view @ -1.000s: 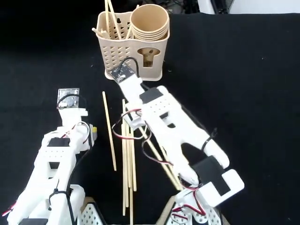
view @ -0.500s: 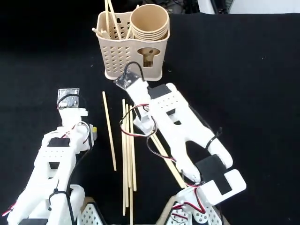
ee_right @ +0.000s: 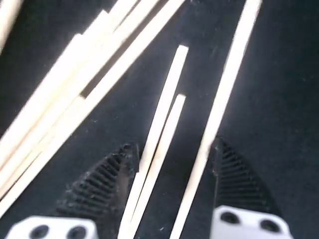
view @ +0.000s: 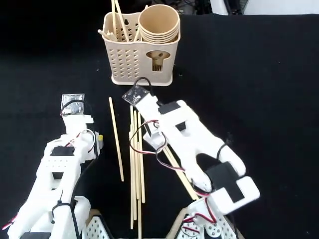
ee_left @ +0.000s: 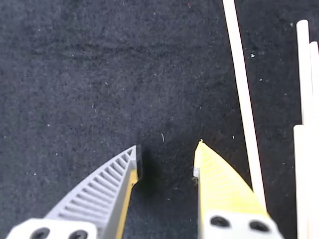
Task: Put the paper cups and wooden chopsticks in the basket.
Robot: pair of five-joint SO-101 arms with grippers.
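The beige basket [view: 128, 60] stands at the back of the table with a stack of paper cups [view: 158, 24] and a few chopsticks [view: 118, 20] inside. Several wooden chopsticks [view: 135, 164] lie loose on the black cloth in front of it. My right gripper [ee_right: 173, 148] is open just above them, with three chopstick ends [ee_right: 162, 124] between its fingers. My left gripper [ee_left: 167, 147] is open over bare cloth, beside one single chopstick [ee_left: 243, 94]. From above, that single chopstick [view: 116, 139] lies between the two arms.
The right arm [view: 187, 139] stretches over the loose bundle and hides a diagonal chopstick [view: 180, 178] partly. The left arm [view: 62, 159] sits at the front left. Black cloth [view: 259, 99] covers the table to the right.
The right arm has drawn back from the basket's front wall toward the loose chopsticks. The left arm has not moved.
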